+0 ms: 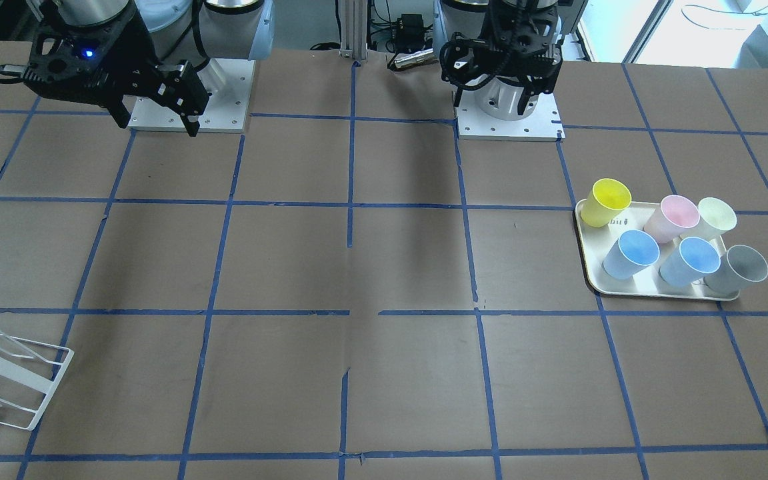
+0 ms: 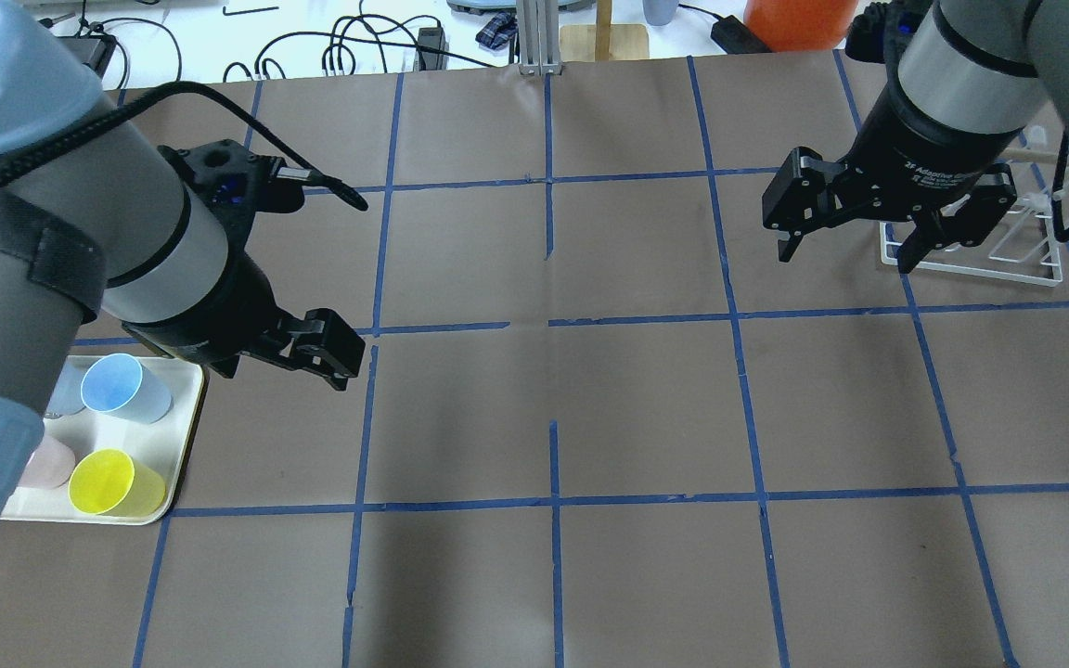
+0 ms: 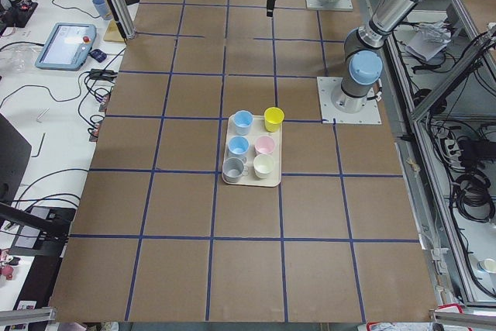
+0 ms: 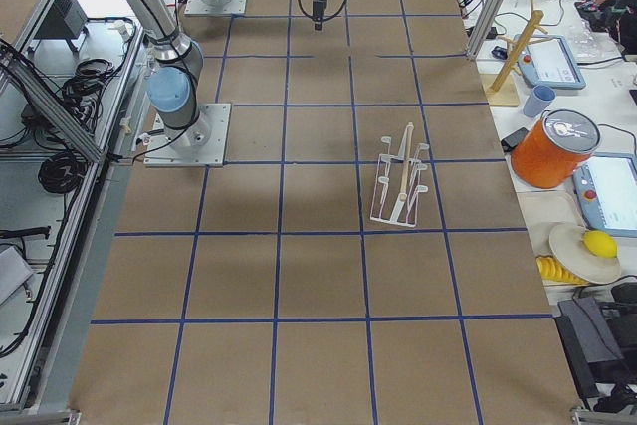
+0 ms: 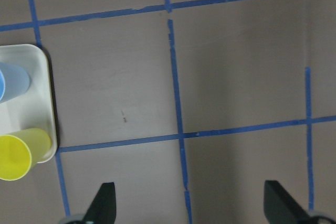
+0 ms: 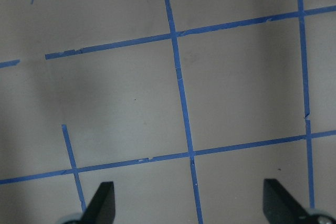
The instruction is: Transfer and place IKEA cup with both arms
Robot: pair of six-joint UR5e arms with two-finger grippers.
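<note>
The IKEA cup [image 1: 607, 202], bright yellow-green, stands at a corner of a cream tray [image 1: 587, 267] among pastel cups. It also shows in the overhead view [image 2: 112, 482], the exterior left view [image 3: 273, 118] and the left wrist view [image 5: 18, 153]. My left gripper [image 2: 279, 366] is open and empty. It hovers above the table beside the tray, and its fingertips [image 5: 105, 203] frame bare table. My right gripper [image 2: 848, 252] is open and empty, raised over the far half of the table near a wire rack. It shows in the front view [image 1: 156, 123].
On the tray stand two blue cups [image 1: 632, 253], a pink cup [image 1: 672, 217], a pale cream cup [image 1: 714, 217] and a grey cup [image 1: 737, 269]. A white wire rack [image 2: 971, 250] stands on the robot's right side. Brown table with blue tape grid.
</note>
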